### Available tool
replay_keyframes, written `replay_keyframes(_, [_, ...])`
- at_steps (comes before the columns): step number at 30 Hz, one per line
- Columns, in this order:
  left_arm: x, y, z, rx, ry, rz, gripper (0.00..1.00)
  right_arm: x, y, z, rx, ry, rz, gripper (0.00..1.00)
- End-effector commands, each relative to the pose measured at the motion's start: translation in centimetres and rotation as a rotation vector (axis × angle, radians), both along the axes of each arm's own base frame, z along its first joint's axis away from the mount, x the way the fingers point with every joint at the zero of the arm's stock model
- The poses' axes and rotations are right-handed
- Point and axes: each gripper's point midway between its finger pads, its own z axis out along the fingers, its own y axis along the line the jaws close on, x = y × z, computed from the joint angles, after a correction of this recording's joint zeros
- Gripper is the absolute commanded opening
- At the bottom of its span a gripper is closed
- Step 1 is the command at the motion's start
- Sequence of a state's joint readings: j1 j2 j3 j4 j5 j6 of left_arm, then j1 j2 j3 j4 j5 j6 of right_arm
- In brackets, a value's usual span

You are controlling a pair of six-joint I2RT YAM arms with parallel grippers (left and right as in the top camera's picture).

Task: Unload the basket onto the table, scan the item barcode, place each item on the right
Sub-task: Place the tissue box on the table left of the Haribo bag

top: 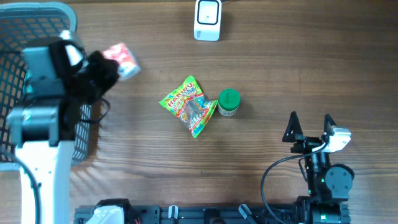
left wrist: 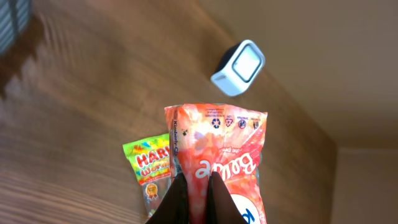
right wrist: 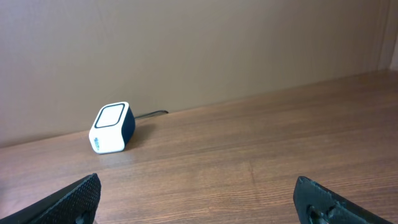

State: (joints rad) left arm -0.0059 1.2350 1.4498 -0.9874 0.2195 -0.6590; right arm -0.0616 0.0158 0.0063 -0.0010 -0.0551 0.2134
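Two packets: one red tissue packet [left wrist: 217, 149] and one green-and-yellow candy bag [top: 188, 106]. One small jar [top: 228, 103], green-lidded. One white scanner [top: 207, 19]. One plastic basket [top: 50, 7] (only partly in view, at the left edge of the overhead view). One wooden table [top: 280, 68]. Two grippers: one left gripper [left wrist: 198, 182], one right gripper [top: 309, 122]. Four fingers [right wrist: 74, 196] in all, two apiece.

A mock shop checkout in a test lab: a white barcode scanner [top: 207, 19] stands on a wood-grain tabletop [top: 280, 68] before a bare beige wall [right wrist: 186, 43]. Left of the scanner is a plastic basket [top: 18, 37]; nearer the robot arms [top: 323, 180] are a gummy-candy bag [top: 188, 106], green-lidded jar [top: 228, 102] and red tissue packet [left wrist: 217, 155].
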Motion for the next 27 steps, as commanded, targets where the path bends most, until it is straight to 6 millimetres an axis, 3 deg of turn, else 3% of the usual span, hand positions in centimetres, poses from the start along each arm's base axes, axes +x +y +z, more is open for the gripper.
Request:
replay_keyframes(1, [0.5, -2.2, -4.9, 0.016, 0.156, 0.141, 0.04, 0.0, -0.1, 0.0, -0.011, -0.003, -0.006, 1.00])
replay_keyframes(7, [-0.6, -4.6, -12.5, 0.022, 0.349, 0.305, 0.04, 0.0, -0.1, 0.0, -0.011, -0.003, -0.006, 1.00])
replay_keyframes(8, [-1.1, -5.1, -15.0, 0.012, 0.396, 0.348, 0.04, 0.0, -0.1, 0.0, -0.011, -0.003, -0.006, 1.00])
replay_keyframes(13, [-3.0, -5.2, -22.3, -0.036, 0.504, 0.493, 0.04, 0.0, -0.1, 0.0, -0.011, -0.003, -0.006, 1.00])
replay_keyframes(17, [-4.9, -4.7, -25.4, -0.044, 0.550, 0.565, 0.04, 0.0, -0.1, 0.0, -0.011, -0.003, -0.006, 1.00])
replay_keyframes(21, [-5.8, -4.2, -26.4, -0.028, 0.568, 0.584, 0.04, 0.0, -0.1, 0.0, -0.011, -0.003, -0.006, 1.00])
replay_keyframes(24, [-5.5, -5.2, -26.3, -0.065, 0.573, 0.540, 0.28, 0.0, -0.1, 0.0, -0.011, -0.003, -0.006, 1.00])
replay_keyframes(25, [-5.2, -5.7, -26.1, -0.075, 0.559, 0.510, 0.46, 0.0, -0.1, 0.0, -0.012, -0.003, -0.006, 1.00])
replay_keyframes(26, [-4.7, -6.2, -25.7, -0.085, 0.540, 0.481, 0.56, 0.0, -0.1, 0.0, -0.011, -0.003, -0.006, 1.00])
replay_keyframes(27, [-4.3, -6.4, -25.2, -0.096, 0.523, 0.470, 0.77, 0.0, -0.1, 0.0, -0.011, -0.003, -0.006, 1.00])
